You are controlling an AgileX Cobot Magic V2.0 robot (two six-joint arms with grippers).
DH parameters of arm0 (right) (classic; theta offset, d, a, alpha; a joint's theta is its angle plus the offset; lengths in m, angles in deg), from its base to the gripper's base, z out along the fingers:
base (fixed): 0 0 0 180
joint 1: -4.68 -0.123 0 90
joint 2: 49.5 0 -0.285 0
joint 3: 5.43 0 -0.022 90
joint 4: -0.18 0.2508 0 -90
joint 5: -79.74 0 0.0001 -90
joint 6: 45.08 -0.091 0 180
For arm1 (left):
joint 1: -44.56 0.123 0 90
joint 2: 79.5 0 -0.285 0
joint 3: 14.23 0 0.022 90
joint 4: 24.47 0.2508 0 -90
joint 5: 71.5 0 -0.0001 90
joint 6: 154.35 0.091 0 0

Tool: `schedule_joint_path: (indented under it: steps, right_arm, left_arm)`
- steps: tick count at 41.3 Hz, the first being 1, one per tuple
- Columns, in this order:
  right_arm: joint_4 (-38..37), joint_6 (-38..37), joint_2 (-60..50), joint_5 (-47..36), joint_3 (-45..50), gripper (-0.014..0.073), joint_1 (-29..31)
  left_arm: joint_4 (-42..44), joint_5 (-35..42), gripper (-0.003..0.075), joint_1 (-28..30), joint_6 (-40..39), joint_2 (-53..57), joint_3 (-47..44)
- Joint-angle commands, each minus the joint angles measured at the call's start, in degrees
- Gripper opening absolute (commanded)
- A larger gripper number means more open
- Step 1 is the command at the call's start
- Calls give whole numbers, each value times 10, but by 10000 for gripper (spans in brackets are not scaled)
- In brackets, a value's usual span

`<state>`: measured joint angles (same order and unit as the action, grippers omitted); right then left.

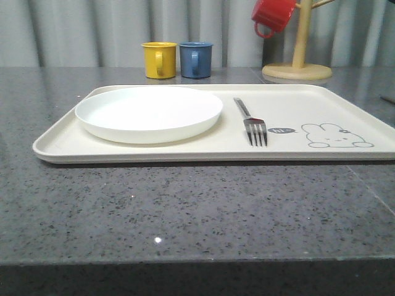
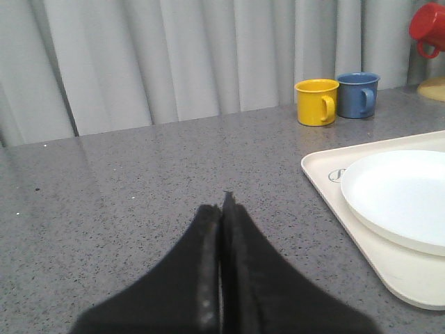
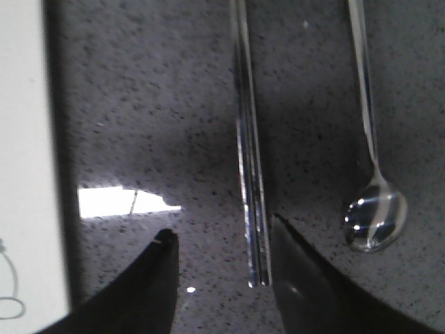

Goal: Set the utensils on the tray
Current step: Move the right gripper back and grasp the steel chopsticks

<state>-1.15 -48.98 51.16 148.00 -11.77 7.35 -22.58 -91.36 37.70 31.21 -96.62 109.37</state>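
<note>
Tray (image 1: pixel 321 105): the cream rectangular tray is lying flat on the speckled grey counter (image 1: pixel 185 209), its long side facing the front camera; a line-drawn rabbit (image 1: pixel 336 135) is showing on its right part. In the left wrist view one rounded corner (image 2: pixel 389 271) is reaching in, and in the right wrist view a pale strip of it (image 3: pixel 28 139) is running along one edge.
Plate (image 1: pixel 148 112): the shallow round white plate is sitting on the left half of the tray — its rim is lying inside the tray's low rim.
Mug tree (image 1: pixel 299 61): a wooden stand is rising behind the tray on the right, with a red mug (image 1: pixel 273 15) hanging from it.
Mugs: a yellow mug (image 1: pixel 159 59) and a blue mug (image 1: pixel 196 59) are standing side by side on the counter behind the tray, just beside each other.
Fork (image 1: pixel 252 122): the metal fork is lying on the tray just right of the plate, tines pointing toward the camera, near the rabbit drawing.
Chopsticks (image 3: pixel 250 160): the pair is lying together on the bare counter beside the tray, off it.
Spoon (image 3: pixel 372 202): it is lying on the counter on the far side of the chopsticks from the tray, parallel to them.
Right gripper (image 3: pixel 222 243): its dark fingers are spreading apart — one on either side of the chopstick ends, gripping nothing.
Left gripper (image 2: pixel 222 209): its fingers are pressing together over bare counter, well apart from the tray, with nothing between them.
</note>
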Motion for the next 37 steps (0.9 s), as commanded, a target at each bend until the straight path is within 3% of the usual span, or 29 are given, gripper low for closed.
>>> schedule_joint_path:
  steps: [1, 30, 37]
  right_arm:
    - [36, 50, -23, -23, 11, 349, 37]
    - [53, 78, 61, -74, 21, 349, 59]
    - [52, 78, 62, -75, 21, 309, 59]
  left_arm:
    - [-5, 49, -19, 0, -5, -6, 16]
    - [-5, 49, -19, 0, -5, -6, 16]
    - [-5, 49, -19, 0, -5, -6, 16]
